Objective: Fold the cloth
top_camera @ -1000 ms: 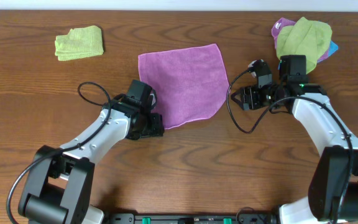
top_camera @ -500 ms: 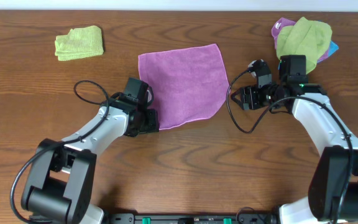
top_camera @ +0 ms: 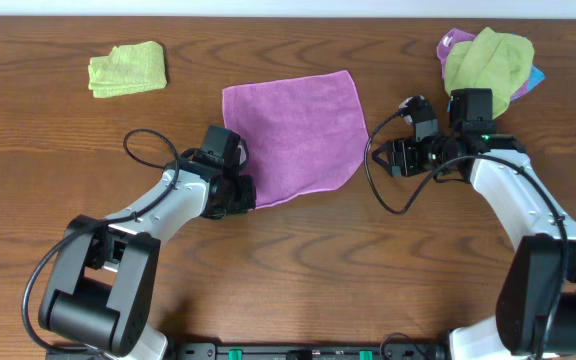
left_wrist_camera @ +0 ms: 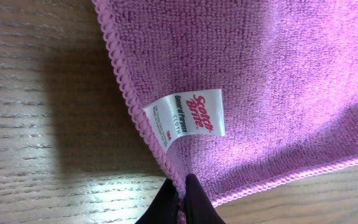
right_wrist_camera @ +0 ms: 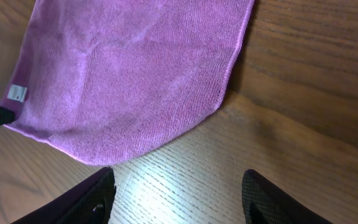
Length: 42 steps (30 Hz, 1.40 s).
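The cloth (top_camera: 293, 135), purple-magenta and square, lies flat in the middle of the table. My left gripper (top_camera: 249, 193) is at its near left corner. In the left wrist view, that gripper (left_wrist_camera: 182, 194) is shut on the hem of the cloth (left_wrist_camera: 260, 74), just below the white tag (left_wrist_camera: 185, 119). My right gripper (top_camera: 392, 158) hovers beside the cloth's right edge. The right wrist view shows it (right_wrist_camera: 179, 199) open over bare wood, with the cloth (right_wrist_camera: 129, 81) lying ahead of its fingertips and apart from them.
A folded lime-green cloth (top_camera: 128, 68) lies at the back left. A heap of lime-green, purple and blue cloths (top_camera: 488, 60) sits at the back right, just behind my right arm. Black cables loop beside both wrists.
My left gripper shifted slightly left along the cloth's near edge and closed on the tagged corner. The right arm and the cloth stayed where they were.
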### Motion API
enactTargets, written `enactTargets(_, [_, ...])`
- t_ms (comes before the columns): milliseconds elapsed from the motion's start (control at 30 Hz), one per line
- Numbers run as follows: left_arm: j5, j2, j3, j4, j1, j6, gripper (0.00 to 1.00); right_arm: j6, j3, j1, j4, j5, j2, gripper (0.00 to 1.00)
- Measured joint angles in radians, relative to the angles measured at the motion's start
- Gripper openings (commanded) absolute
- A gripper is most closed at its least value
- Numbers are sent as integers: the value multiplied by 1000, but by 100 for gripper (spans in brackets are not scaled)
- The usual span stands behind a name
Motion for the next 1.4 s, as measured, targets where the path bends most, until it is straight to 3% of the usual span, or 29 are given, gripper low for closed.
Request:
enactTargets(433, [51, 0, 0, -11, 31, 0, 6, 110, -3, -39, 192, -102, 230, 66])
enactTargets(767, [59, 0, 0, -12, 32, 0, 6, 271, -2, -68, 384, -253, 323, 66])
enactTargets(1400, [66, 0, 0, -2, 32, 0, 6, 412, 19, -4, 539, -407, 417, 66])
